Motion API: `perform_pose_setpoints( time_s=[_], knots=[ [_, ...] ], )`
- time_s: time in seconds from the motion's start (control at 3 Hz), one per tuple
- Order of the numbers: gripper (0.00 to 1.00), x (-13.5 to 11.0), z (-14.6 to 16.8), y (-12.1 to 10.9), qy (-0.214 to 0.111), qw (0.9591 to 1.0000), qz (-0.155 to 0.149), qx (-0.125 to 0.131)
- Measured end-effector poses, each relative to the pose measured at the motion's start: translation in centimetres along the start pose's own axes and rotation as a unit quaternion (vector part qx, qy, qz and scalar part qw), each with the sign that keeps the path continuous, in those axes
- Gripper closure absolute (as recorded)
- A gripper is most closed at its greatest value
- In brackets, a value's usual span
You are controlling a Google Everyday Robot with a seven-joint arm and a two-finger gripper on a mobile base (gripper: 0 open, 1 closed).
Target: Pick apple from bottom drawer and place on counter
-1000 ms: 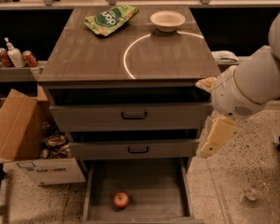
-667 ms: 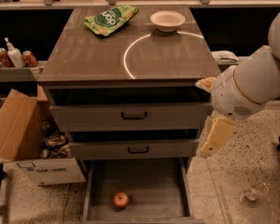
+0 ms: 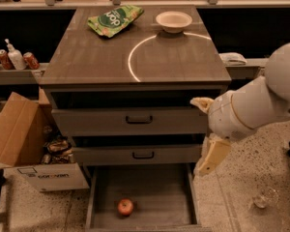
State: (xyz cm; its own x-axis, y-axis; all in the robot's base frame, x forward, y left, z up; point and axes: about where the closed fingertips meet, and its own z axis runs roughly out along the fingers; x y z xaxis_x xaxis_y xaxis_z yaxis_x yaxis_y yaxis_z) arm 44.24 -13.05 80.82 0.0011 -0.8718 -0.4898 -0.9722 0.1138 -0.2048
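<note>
Wide apart on the jaws, with nothing between them: one cream finger hanging low, the other up by the right end of the top drawer. Hovering there with the gripper, at 4 o'clock from the white arc on the counter and at 1 o'clock from the apple, well apart from it. Down on the floor of the open bottom drawer for the apple, left of centre. Up top, at 12 o'clock, a white bowl; at 11, a green chip bag. Off at 9 o'clock, a cardboard box.
</note>
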Motion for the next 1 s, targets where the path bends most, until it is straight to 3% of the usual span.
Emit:
perform_pose_setpoints(
  time_s=[0.33,0.67,1.0],
  knots=[
    [0.00,0.7,6.4,1.2,-0.069,0.9965,-0.035,-0.030],
    [0.00,0.7,6.4,1.2,-0.069,0.9965,-0.035,-0.030],
    [0.00,2.2,9.4,1.5,-0.097,0.9942,-0.033,-0.032]
  ],
)
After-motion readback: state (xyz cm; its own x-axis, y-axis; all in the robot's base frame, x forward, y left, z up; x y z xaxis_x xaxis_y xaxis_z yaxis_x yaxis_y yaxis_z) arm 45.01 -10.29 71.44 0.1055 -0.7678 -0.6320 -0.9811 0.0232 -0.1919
